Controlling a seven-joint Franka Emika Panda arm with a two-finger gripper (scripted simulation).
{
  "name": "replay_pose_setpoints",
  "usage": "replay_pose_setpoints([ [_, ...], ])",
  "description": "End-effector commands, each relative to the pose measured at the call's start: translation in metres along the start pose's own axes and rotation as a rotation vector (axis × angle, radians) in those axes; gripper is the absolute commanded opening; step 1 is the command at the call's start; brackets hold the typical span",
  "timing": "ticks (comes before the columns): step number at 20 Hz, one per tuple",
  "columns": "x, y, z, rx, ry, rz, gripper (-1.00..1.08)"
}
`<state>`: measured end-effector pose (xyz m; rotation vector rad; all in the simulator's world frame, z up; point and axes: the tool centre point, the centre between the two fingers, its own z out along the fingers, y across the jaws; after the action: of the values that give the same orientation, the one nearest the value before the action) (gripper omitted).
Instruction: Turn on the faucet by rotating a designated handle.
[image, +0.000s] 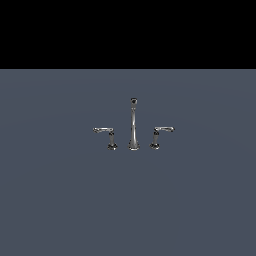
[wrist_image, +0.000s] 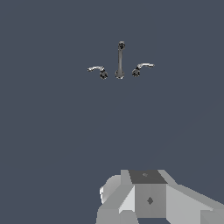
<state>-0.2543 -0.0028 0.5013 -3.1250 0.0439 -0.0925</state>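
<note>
Chrome three-piece faucet (image: 133, 127) stands on the grey bench (image: 60, 200), levers pointing outward; the claw's fingers are out of sight, so its state cannot be told.

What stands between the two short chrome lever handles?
The tall slender chrome spout post, apart from both short chrome lever handles; clearest in the exterior view.

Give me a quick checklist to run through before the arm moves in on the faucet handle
1. Faucet in view, spout upright between two levers: ok.
2. Which lever is the designated handle: cannot tell; the lever on the exterior view's left and the one on its right mirror each other.
3. Floor around the levers free of other things: ok.
4. Arm near a lever: not ok; the wrist view shows the faucet far off.
5. Gripper open: cannot tell; only the grey arm body shows, no fingers.
</note>
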Motion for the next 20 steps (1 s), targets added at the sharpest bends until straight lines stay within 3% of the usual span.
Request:
replay_pose_setpoints([
  [1, 0.000, 0.000, 0.000, 0.000, 0.000, 0.000, -1.00],
  [11, 0.005, -0.011, 0.015, -0.002, -0.001, 0.053, -1.00],
  [20, 0.019, -0.037, 0.054, -0.007, -0.005, 0.192, -1.00],
])
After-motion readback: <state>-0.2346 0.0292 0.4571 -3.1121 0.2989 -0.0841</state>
